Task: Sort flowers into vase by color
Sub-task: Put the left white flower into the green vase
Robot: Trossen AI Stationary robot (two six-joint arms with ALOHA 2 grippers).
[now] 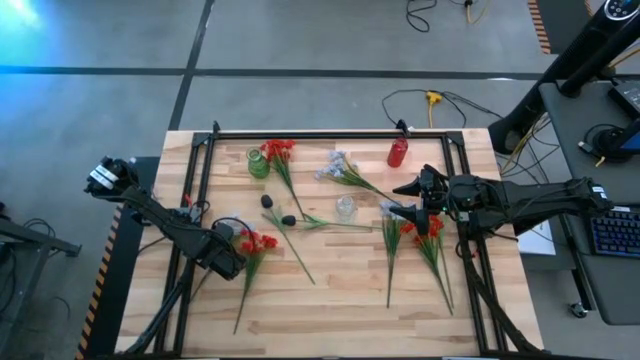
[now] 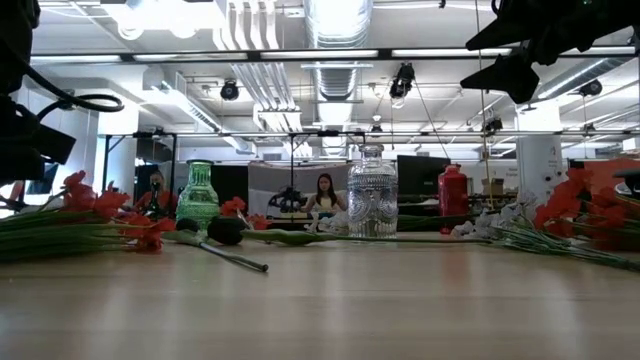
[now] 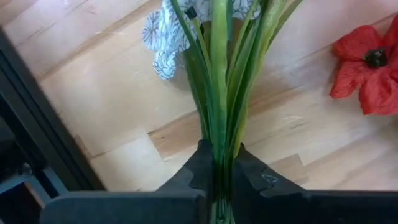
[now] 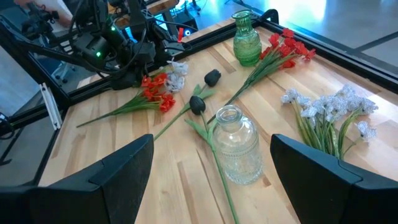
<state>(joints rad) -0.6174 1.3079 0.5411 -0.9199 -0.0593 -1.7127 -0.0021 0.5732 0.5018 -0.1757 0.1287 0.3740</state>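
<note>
My left gripper (image 1: 230, 252) points down at the table's left and is shut on a bundle of green stems (image 3: 219, 93). The stems run to a pale white-lavender blossom (image 3: 163, 37). A red spray (image 1: 257, 243) lies right beside it. More flowers lie flat on the wood: a red spray (image 1: 280, 155), a white-lavender spray (image 1: 343, 170), dark blossoms (image 1: 275, 208) and red sprays (image 1: 425, 235). A green vase (image 1: 258, 162), a clear glass vase (image 1: 346, 208) and a red vase (image 1: 397, 152) stand upright. My right gripper (image 1: 410, 198) hangs open above the table's right. My left gripper pinches several green stems and leaves (image 3: 219, 146) together between its two fingers, a short way back from the pale blossom. The fingers come from above, pointing down, and lie across the stems. The blossom end (image 3: 163, 37) rests on the wood.
A black frame rail (image 1: 200, 170) runs along the table's left side close to my left arm. A loose red blossom (image 3: 367, 62) lies beside the held stems. Bare wood (image 1: 330, 310) fills the near part of the table.
</note>
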